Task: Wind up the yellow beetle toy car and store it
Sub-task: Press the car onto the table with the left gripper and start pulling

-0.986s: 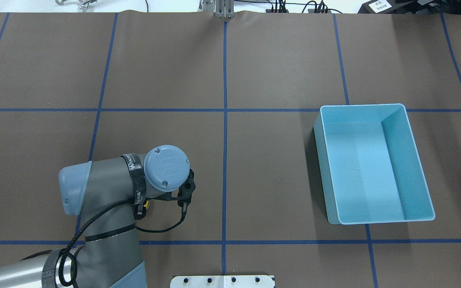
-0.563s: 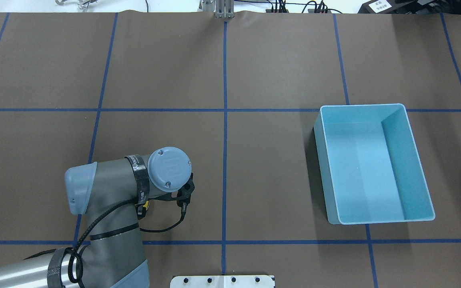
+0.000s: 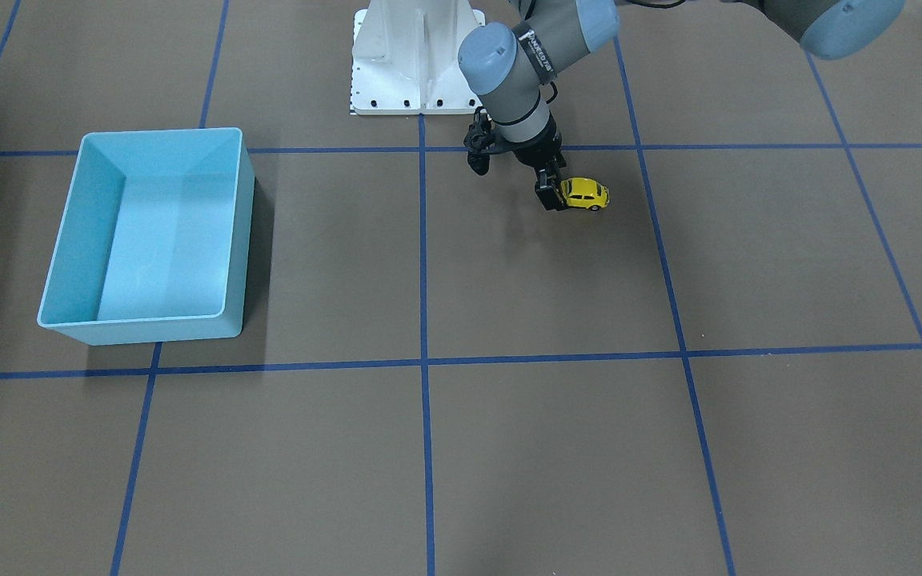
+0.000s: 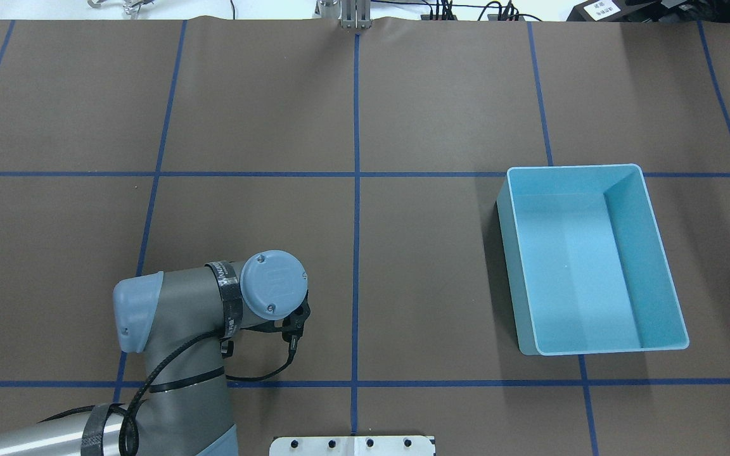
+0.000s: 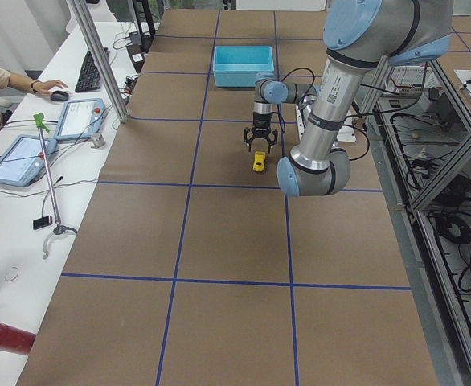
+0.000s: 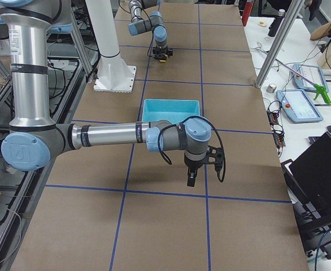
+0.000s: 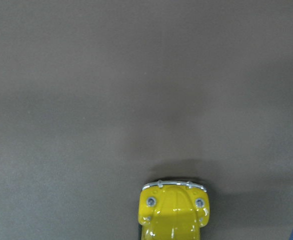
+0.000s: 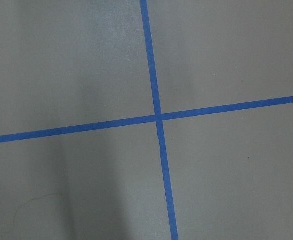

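The yellow beetle toy car [image 3: 587,194] stands on the brown mat, near the robot's base. My left gripper [image 3: 551,194] hovers low above the mat just beyond one end of the car, and its dark fingers [image 3: 547,188] are not yet on either side of it. The jaws look spread wider than the car in the exterior left view [image 5: 260,145]. The left wrist view shows the car's chrome bumper end [image 7: 174,210] at the bottom edge. In the overhead view the left arm [image 4: 273,285] hides the car. My right gripper [image 6: 191,178] hangs empty above the mat, far from the car.
The light blue bin [image 3: 149,232] stands empty on the robot's right side, also seen overhead [image 4: 593,259]. The robot's white base plate [image 3: 417,56] is close behind the car. Blue tape lines cross the mat. An operator's desk runs along the far table edge [image 5: 51,121].
The left arm has come down and shifted slightly right toward the robot. The sliver of yellow car seen beside the wrist earlier is now hidden under the arm.
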### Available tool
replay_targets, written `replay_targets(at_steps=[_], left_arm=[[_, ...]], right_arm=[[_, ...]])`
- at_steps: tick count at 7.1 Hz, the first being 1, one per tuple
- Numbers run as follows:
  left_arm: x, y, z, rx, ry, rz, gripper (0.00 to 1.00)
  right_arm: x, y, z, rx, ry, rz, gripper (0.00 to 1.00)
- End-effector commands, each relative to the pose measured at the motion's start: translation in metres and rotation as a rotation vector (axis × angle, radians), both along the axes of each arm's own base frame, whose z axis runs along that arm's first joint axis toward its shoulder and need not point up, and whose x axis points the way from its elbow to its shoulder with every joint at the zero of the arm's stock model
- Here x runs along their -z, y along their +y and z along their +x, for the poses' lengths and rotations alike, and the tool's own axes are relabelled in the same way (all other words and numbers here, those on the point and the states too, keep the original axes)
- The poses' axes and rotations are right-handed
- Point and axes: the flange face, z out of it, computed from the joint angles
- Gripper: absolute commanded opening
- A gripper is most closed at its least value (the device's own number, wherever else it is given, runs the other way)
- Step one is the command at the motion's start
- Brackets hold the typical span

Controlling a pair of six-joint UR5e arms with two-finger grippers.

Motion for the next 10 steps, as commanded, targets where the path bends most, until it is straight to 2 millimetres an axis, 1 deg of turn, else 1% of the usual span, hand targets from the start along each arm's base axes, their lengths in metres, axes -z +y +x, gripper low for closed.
replay_targets(at_steps=[1, 3, 4, 5, 6, 7, 8, 9, 10], left_arm=[[-0.004, -0.001, 0.006, -0.001, -0.003, 0.000, 0.90], [-0.007, -0.001, 0.008, -0.001, -0.008, -0.002, 0.86], [-0.009, -0.002, 0.010, 0.000, -0.010, -0.003, 0.86], [-0.011, -0.002, 0.011, 0.000, -0.014, -0.006, 0.86], [-0.012, -0.002, 0.011, -0.002, -0.016, -0.006, 0.80], [-0.013, -0.003, 0.012, -0.002, -0.018, -0.008, 0.69], [-0.013, -0.002, 0.010, 0.000, -0.015, -0.018, 0.46], [-0.011, -0.002, 0.008, 0.000, -0.014, -0.017, 0.16], [0.000, -0.004, -0.002, 0.007, 0.016, -0.011, 0.02]], right_arm=[[0.000, -0.003, -0.001, 0.002, -0.001, 0.001, 1.00], [0.001, -0.004, -0.001, 0.002, -0.002, 0.003, 1.00], [-0.001, -0.004, -0.002, 0.004, -0.004, -0.001, 1.00], [0.002, -0.005, -0.002, 0.002, -0.011, 0.002, 1.00], [0.004, -0.007, -0.003, 0.003, -0.011, 0.006, 1.00], [0.003, -0.007, -0.002, 0.001, -0.011, 0.005, 1.00], [0.002, -0.006, -0.002, 0.001, -0.011, 0.000, 1.00], [0.002, -0.005, -0.002, 0.001, -0.011, 0.000, 1.00], [-0.001, -0.003, -0.002, 0.001, -0.011, -0.005, 1.00]])
